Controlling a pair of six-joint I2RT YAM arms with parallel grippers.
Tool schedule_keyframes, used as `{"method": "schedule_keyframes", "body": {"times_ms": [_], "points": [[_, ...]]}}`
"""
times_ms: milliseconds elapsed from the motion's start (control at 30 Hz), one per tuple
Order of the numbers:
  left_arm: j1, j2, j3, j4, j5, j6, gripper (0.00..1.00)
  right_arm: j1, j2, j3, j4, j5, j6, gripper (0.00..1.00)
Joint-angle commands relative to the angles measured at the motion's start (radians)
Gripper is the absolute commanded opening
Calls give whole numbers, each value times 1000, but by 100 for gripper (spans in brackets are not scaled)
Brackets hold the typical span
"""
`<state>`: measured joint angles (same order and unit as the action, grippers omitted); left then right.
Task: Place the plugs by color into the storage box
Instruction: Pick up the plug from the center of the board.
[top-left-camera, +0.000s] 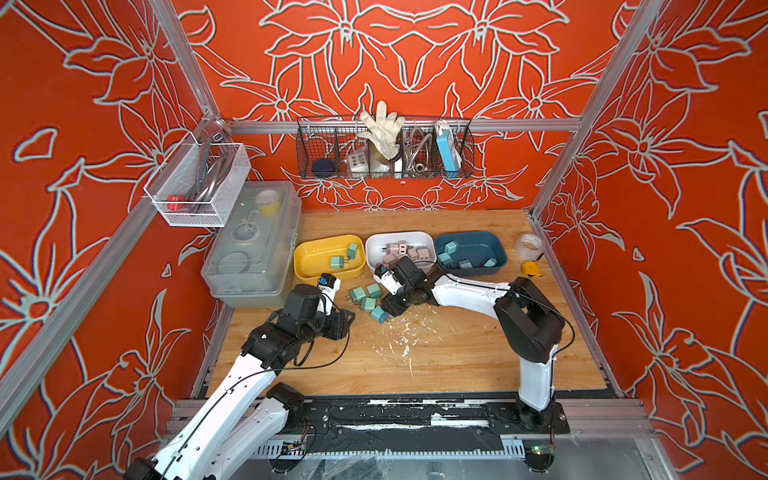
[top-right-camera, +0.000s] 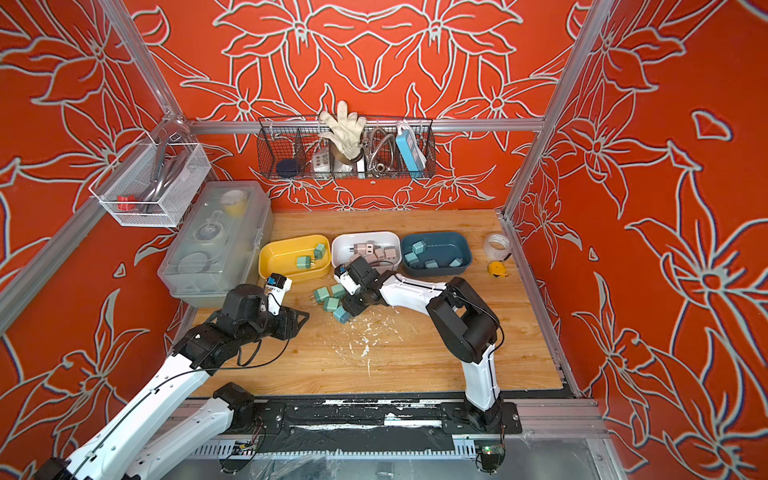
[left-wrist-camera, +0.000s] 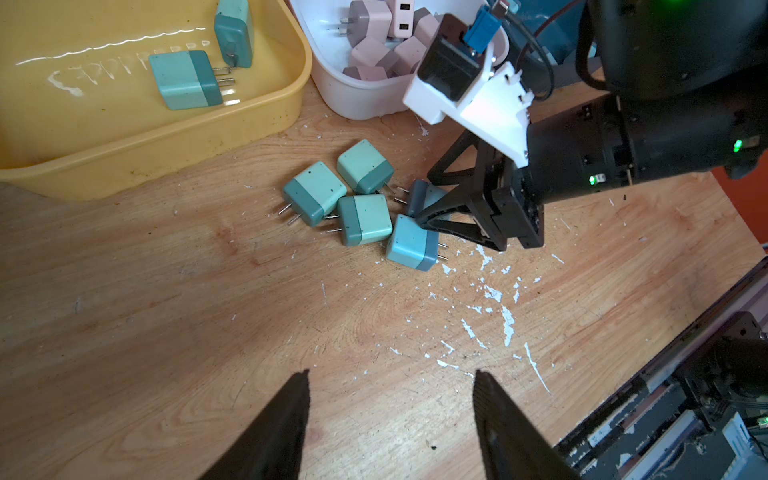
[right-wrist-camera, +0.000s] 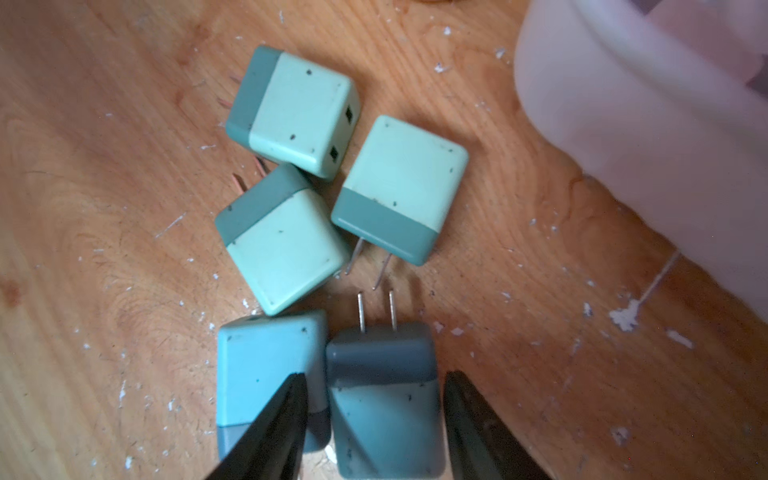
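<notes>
The right end effector (right-wrist-camera: 374, 376) is straddling a light blue plug (right-wrist-camera: 382, 415) on the bench (right-wrist-camera: 124, 208) beside the white bin (right-wrist-camera: 623, 124), jaws half-spread. It is not gripping yet. The next move is probably pinching firmly, then lifting toward the blue bin (top-left-camera: 478, 251). The left end effector (left-wrist-camera: 390, 395) is hovering open and empty.

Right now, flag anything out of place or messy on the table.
White flecks litter the table beside the loose plugs, like chipped paint or debris. Nothing else looks broken.
</notes>
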<state>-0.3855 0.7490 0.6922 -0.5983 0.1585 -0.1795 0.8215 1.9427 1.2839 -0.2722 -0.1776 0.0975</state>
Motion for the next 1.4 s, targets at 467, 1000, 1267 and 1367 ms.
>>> {"method": "schedule_keyframes", "body": {"times_ms": [467,1000,1267,1367], "points": [[-3,4,5,-9,0,6,63,-5,18,9,-69,73,6,46],[-3,29,5,-14,6,8,63,-110,-249,-125,-18,134,46,37],[-3,58,6,-12,41,5,62,-338,-344,-137,-69,187,77,36],[-3,78,4,-2,90,-9,61,-412,-350,-121,-71,168,82,36]]}}
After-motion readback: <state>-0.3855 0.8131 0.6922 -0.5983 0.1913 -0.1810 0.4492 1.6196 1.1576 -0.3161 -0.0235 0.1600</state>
